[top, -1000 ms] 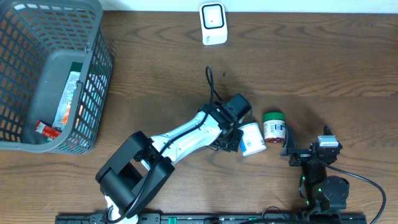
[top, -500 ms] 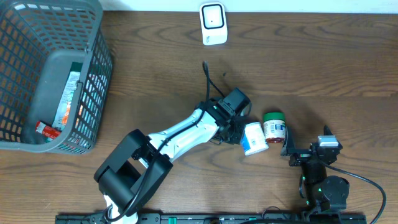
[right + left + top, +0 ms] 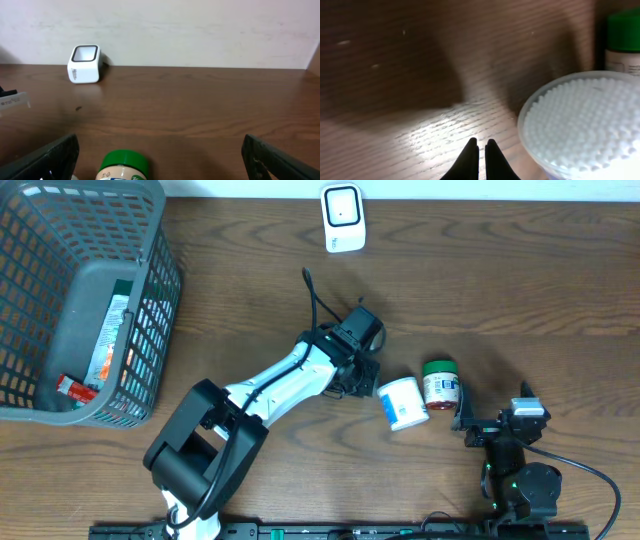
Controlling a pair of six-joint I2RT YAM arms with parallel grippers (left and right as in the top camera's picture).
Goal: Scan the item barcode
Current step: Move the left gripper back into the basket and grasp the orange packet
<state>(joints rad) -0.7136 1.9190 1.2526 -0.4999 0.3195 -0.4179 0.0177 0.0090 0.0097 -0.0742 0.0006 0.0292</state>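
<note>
Tabletop from above: the left gripper [image 3: 368, 375] is pinched shut and empty, just beside a white tub [image 3: 402, 402] lying on its side next to a green-lidded jar [image 3: 440, 385]. The scanner [image 3: 342, 218] stands well apart at the far edge.

Left wrist: closed fingertips [image 3: 470, 155] point beside the tub's lid.

Right wrist: the right gripper [image 3: 162, 155] is spread wide, holding nothing, with the jar just ahead.

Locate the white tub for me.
Overhead view: the white tub lies right of centre on the table, beside the green-lidded jar, just right of the left gripper.
</note>
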